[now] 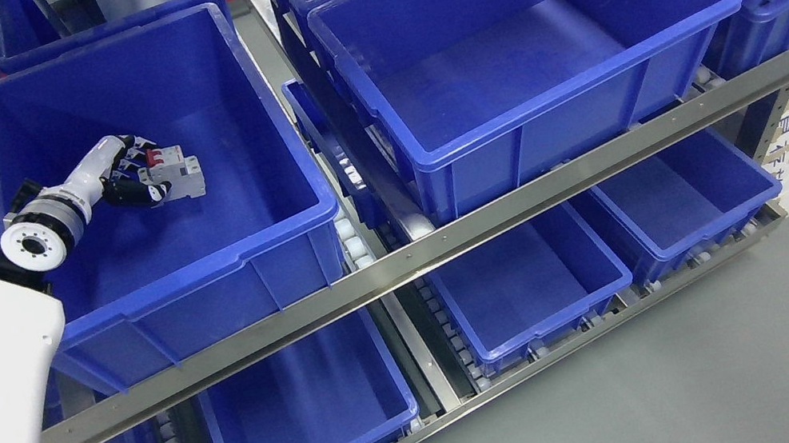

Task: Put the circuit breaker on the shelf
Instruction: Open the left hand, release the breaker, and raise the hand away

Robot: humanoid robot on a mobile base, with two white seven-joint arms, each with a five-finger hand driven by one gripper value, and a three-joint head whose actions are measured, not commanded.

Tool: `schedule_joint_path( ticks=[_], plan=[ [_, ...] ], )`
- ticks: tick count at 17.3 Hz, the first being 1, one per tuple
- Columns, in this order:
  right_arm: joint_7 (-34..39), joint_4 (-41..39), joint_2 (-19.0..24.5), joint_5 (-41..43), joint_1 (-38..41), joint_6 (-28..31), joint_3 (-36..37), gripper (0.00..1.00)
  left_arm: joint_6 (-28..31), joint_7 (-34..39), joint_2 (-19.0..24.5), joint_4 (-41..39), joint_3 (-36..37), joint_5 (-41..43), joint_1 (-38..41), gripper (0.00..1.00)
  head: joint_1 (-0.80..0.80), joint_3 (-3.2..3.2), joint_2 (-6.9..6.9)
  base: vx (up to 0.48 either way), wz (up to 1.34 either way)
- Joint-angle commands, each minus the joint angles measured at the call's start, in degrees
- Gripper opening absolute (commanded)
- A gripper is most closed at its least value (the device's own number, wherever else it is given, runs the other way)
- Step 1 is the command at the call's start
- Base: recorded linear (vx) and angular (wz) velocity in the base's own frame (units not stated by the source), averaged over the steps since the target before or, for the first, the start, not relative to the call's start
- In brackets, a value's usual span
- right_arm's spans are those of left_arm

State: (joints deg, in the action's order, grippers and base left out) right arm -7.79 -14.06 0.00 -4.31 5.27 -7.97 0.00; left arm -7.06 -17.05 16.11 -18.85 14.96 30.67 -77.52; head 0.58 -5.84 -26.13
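Left hand [123, 176] is reached over the left wall of the upper-left bin [286, 228] on the shelf [447, 241], fingers [133, 188] wrapped around the breaker [175, 175], which sits low near the bin's middle; can't tell if it's touching the floor yet. Looks like the set-down stage: held from the side so it lands flat inside the bin, not on the rail. Nothing else in that bin, and the neighbouring bin [582, 87] and the lower-tier bins show nothing inside; right arm not visible.

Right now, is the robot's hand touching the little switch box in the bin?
Touching. The head view shows the left hand with fingers wrapped around the circuit breaker.
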Motion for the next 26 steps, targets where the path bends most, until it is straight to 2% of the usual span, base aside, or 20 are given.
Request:
schedule_joint_path(
  ticks=[1,5,10,13,16,17,19,21,24,26],
  plan=[
    [0.0,0.0,-1.0,0.0,0.0,12.5,-1.1,1.0,-0.3,0.9,0.0,3.2,2.6,-0.1,-0.2,0.52,0.0,0.0,0.0,0.0,0.0],
    [0.0,0.0,-1.0,0.0,0.0,12.5,-1.1,1.0,-0.4,4.6,0.3,2.9,2.4,-0.1,-0.9,0.78,0.0,0.0,0.0,0.0,0.0],
    [0.0,0.0,-1.0,0.0,0.0,12.5,-1.1,1.0,-0.9,5.0,0.2,0.2,-0.8,-0.5,-3.6,0.92,0.0,0.0,0.0,0.001,0.0],
    [0.0,0.0,-1.0,0.0,0.0,12.5,-1.1,1.0,-0.2,6.9,-0.9,-6.5,-15.4,-0.8,-5.7,0.94,0.0,0.0,0.0,-0.004,0.0],
    [0.0,0.0,-1.0,0.0,0.0,12.5,-1.1,1.0,-0.1,10.3,-8.3,-12.2,-35.5,-2.0,-7.1,0.97,0.0,0.0,0.0,-0.01,0.0],
    [0.0,0.0,-1.0,0.0,0.0,12.5,-1.1,1.0,-0.2,11.7,-9.9,-15.7,-39.2,-2.1,-6.6,0.99,0.0,0.0,0.0,-0.03,0.0],
    [0.0,0.0,-1.0,0.0,0.0,12.5,-1.1,1.0,0.0,12.5,-15.1,-31.5,-41.5,-4.4,2.8,0.99,0.0,0.0,0.0,-0.092,0.02],
    [0.0,0.0,-1.0,0.0,0.0,12.5,-1.1,1.0,2.8,12.0,-15.1,-44.4,-40.6,-5.4,10.7,0.99,0.0,0.0,0.0,-0.14,0.09],
    [0.0,0.0,-1.0,0.0,0.0,12.5,-1.1,1.0,8.7,11.9,-15.1,-61.1,-34.4,-13.7,21.8,0.99,0.0,0.0,0.0,-0.187,0.22],
    [0.0,0.0,-1.0,0.0,0.0,12.5,-1.1,1.0,9.6,11.9,-15.1,-68.0,-29.3,-14.2,28.8,0.99,0.0,0.0,0.0,-0.218,0.27]
  ],
)
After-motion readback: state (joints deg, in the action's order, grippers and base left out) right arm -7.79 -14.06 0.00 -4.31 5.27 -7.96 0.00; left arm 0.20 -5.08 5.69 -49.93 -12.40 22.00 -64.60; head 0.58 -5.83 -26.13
